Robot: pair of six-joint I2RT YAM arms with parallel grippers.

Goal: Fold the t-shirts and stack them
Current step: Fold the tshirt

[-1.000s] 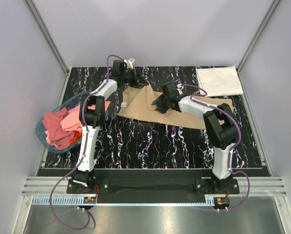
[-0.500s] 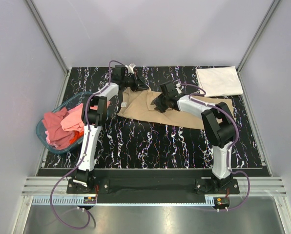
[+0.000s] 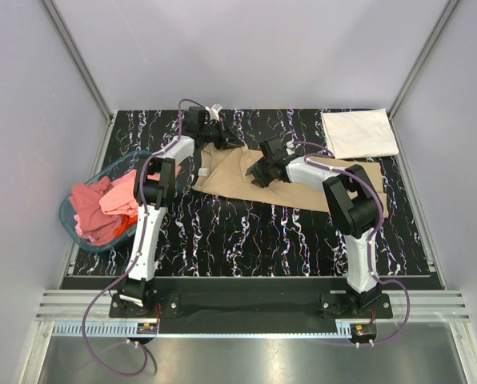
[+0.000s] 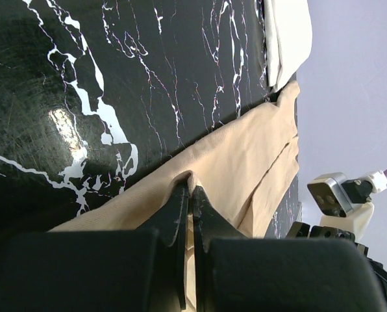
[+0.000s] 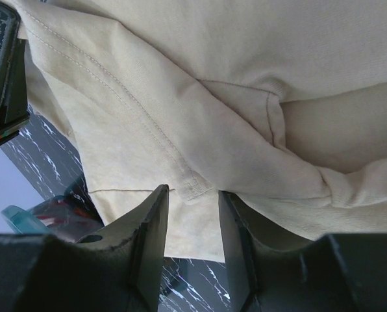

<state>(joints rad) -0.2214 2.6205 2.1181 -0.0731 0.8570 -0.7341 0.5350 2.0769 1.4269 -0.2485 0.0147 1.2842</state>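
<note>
The tan t-shirt (image 3: 230, 178) lies spread at the table's centre back, its white neck label (image 3: 201, 171) at the left. My left gripper (image 3: 225, 138) is at the shirt's far edge, shut on a pinched fold of tan fabric (image 4: 191, 184). My right gripper (image 3: 258, 173) is low over the shirt's middle. Its jaws are open and straddle a stitched hem corner (image 5: 195, 186) of the tan t-shirt (image 5: 245, 78). A folded white t-shirt (image 3: 358, 133) lies at the back right and shows in the left wrist view (image 4: 286, 36). Pink and red t-shirts (image 3: 102, 206) are heaped in the basket.
The translucent blue basket (image 3: 72, 222) stands at the left table edge. The black marbled table (image 3: 246, 240) is bordered by grey walls and metal rails. The two grippers are close together over the tan shirt. The left gripper's finger (image 5: 2, 71) shows in the right wrist view.
My left gripper has moved down a little at the shirt's far edge. My right gripper has shifted slightly left over the shirt.
</note>
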